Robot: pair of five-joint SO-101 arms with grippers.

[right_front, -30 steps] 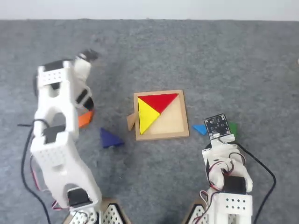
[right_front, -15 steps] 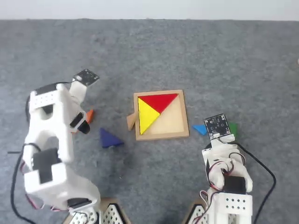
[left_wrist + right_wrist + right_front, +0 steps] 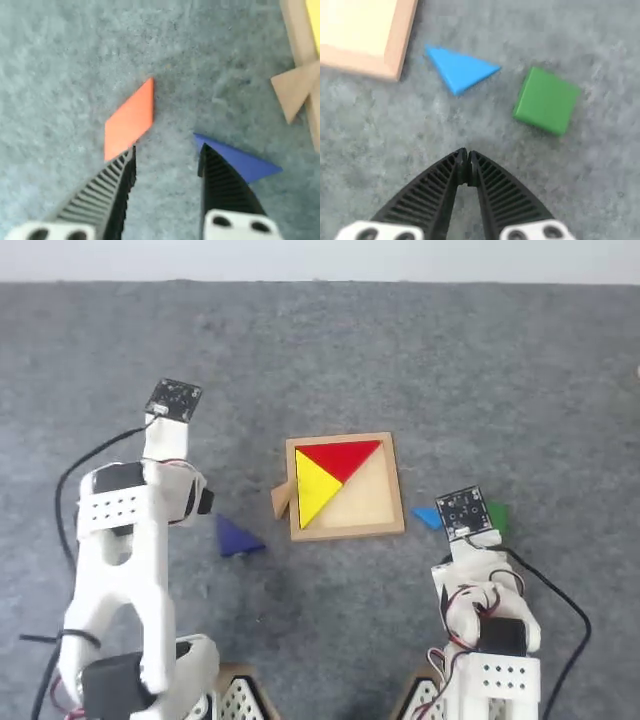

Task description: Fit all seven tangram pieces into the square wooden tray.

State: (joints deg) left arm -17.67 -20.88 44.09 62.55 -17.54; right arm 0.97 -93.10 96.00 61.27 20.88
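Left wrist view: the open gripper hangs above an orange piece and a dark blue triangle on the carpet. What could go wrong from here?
1. The left gripper straddles the gap between the orange parallelogram and the dark blue triangle. Coming down here, it may push one aside or catch both.
2. Both pieces lie flat on the carpet, so the fingers may slip over an edge instead of gripping it.

We see a worktop (image 3: 450,360) covered in grey, fuzzy, carpet-like cloth. The tray (image 3: 350,530) is pale bare wood, smooth and matt. Just ahead of the left arm's jaws, the orange piece (image 3: 129,120) and dark blue triangle (image 3: 245,162) look smooth and matt. So do the light blue triangle (image 3: 460,70) and green square (image 3: 546,101) ahead of the right arm's jaws. Both pairs of jaws are black ribbed plastic.
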